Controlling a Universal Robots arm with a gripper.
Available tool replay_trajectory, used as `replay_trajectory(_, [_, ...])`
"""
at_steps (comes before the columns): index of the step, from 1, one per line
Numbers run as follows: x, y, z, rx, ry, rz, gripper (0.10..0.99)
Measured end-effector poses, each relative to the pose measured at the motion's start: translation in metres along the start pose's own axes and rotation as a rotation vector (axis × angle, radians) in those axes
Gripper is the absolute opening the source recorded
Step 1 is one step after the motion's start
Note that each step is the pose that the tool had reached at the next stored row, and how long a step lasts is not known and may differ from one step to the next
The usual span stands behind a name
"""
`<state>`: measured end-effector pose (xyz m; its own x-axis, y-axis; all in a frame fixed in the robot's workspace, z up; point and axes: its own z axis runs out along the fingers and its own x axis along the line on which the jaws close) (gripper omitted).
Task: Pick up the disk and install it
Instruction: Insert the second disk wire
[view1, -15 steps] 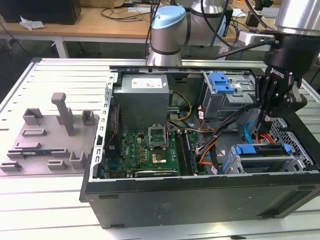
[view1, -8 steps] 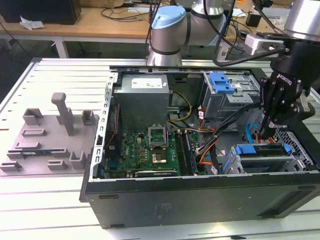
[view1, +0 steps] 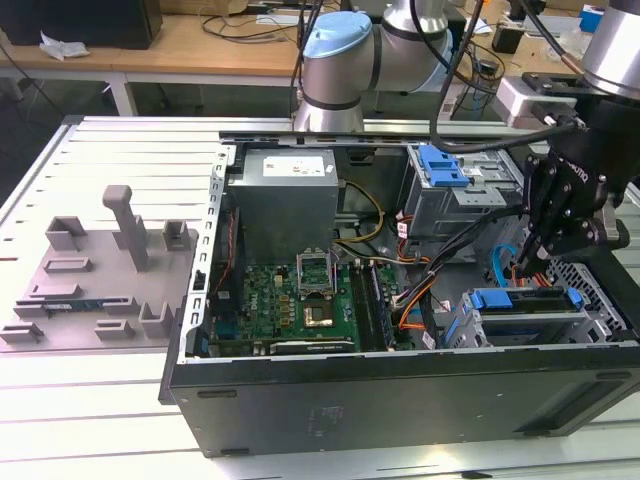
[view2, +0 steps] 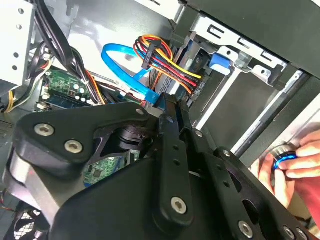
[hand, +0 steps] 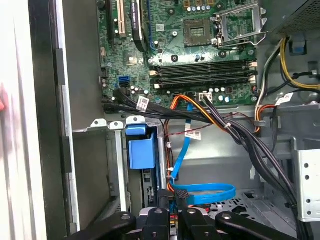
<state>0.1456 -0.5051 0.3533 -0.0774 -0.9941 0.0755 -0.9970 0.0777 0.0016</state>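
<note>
Gripper (view1: 522, 262) at cables beside disk (view1: 525, 300) — fingertips hidden.

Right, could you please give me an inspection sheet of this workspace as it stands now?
Surface: slatted metal table carrying an open computer case.
Job's things: disk in its blue carrier sits in the bay at the case's corner.
Clutter: grey plate with posts beside the case.
Grippers: tool is at the cables beside the disk.
Cables: blue flat cable and coloured wires near the tool.
Surroundings: wooden bench behind; a hand near the case's edge.
</note>
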Motion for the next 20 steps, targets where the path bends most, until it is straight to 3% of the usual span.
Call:
replay_trajectory(1, [0.0029, 0.0003, 0.0002, 0.0, -0.0081, 0.0, 0.161])
replay_trajectory(5, [0.0079, 0.0, 0.0005, -0.001, -0.0098, 0.0, 0.161])
replay_trajectory(8, [0.0131, 0.0002, 0.001, 0.0, -0.0262, 0.0, 0.161])
replay_trajectory(9, [0.0148, 0.0004, 0.0011, 0.001, -0.0377, 0.0, 0.161])
replay_trajectory(10, [0.016, 0.0004, 0.0012, 0.001, -0.0399, 0.0, 0.161])
replay_trajectory(20, [0.0202, 0.0001, 0.0015, 0.001, -0.0409, 0.0, 0.161])
